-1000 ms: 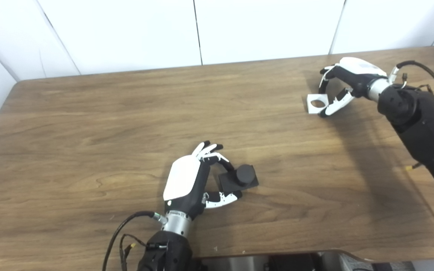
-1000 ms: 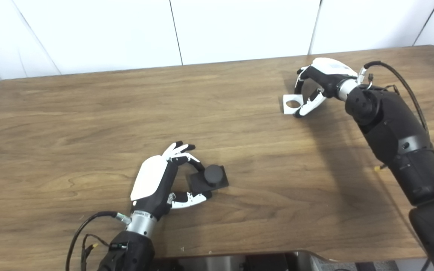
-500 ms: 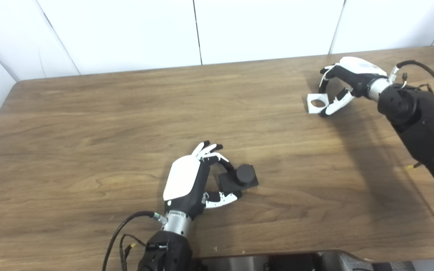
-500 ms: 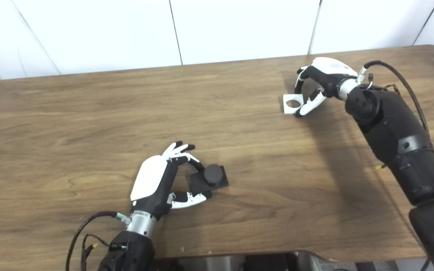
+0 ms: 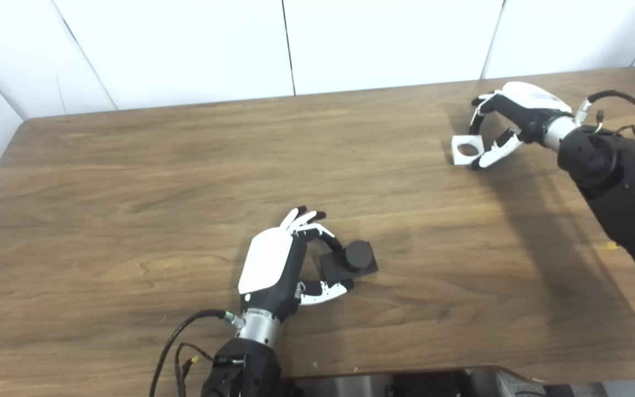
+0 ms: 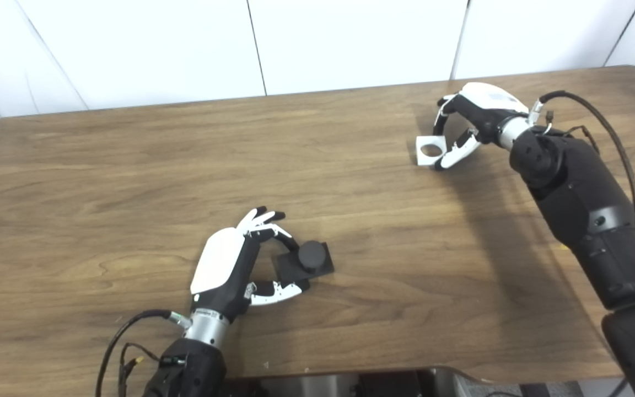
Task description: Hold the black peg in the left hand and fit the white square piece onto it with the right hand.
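Both hands grip: left hand [image 5: 273, 267] pinches the black peg [image 5: 349, 259]; right hand [image 5: 507, 118] holds the white square piece [image 5: 467, 149] at its fingertips.

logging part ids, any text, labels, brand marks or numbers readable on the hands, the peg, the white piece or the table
None can be read in either view.
black peg: plain, no marking visible.
white square piece: plain white with a round hole, no text.
left hand and right hand: white covers show no legible mark.
table: bare wood grain only.
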Available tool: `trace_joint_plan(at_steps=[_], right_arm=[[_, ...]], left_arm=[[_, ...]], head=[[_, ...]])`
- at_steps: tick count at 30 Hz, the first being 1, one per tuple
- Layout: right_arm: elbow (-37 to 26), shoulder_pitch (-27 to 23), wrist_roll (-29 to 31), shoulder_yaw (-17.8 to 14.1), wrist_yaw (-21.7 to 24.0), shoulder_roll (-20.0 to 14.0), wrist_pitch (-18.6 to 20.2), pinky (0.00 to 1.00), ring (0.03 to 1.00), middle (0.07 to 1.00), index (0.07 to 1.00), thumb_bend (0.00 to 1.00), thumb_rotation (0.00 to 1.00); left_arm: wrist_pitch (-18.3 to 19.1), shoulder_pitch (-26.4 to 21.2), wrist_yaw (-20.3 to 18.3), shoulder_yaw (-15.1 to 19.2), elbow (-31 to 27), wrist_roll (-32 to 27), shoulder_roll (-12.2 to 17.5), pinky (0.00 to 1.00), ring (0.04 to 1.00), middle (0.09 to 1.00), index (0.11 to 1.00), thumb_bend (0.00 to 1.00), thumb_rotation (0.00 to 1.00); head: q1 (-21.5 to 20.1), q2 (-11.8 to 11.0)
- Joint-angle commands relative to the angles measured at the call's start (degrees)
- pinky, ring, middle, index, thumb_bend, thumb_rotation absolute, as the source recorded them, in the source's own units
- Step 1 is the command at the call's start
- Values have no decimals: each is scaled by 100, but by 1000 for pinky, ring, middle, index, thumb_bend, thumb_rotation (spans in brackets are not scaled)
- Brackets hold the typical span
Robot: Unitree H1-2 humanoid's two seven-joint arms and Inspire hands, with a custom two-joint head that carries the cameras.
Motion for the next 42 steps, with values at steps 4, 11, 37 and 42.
trace_joint_plan(at_steps=[4, 11, 37, 42], right_arm=[[-929, -61, 144, -254, 143, -239, 88, 937, 973, 898, 492, 525, 147], [-1976, 206, 269, -366, 524, -285, 343, 937, 974, 896, 492, 525, 149], [-5046, 1203, 632, -365, 1444, 27, 790, 946, 973, 888, 491, 525, 146], [-5232, 1304, 506, -231, 1523, 133, 802, 950, 974, 892, 491, 525, 147]], left_arm=[[27, 77, -24, 3, 60, 90, -31, 857, 948, 862, 491, 504, 79], [61, 68, -50, 1, 65, 83, -48, 865, 951, 864, 491, 504, 80], [59, 56, -6, -7, 76, 96, -97, 879, 952, 865, 491, 504, 79], [68, 42, -12, -23, 78, 154, -85, 860, 946, 862, 491, 503, 80]], head=[[-7, -5], [-13, -10], [117, -53], [109, -68]])
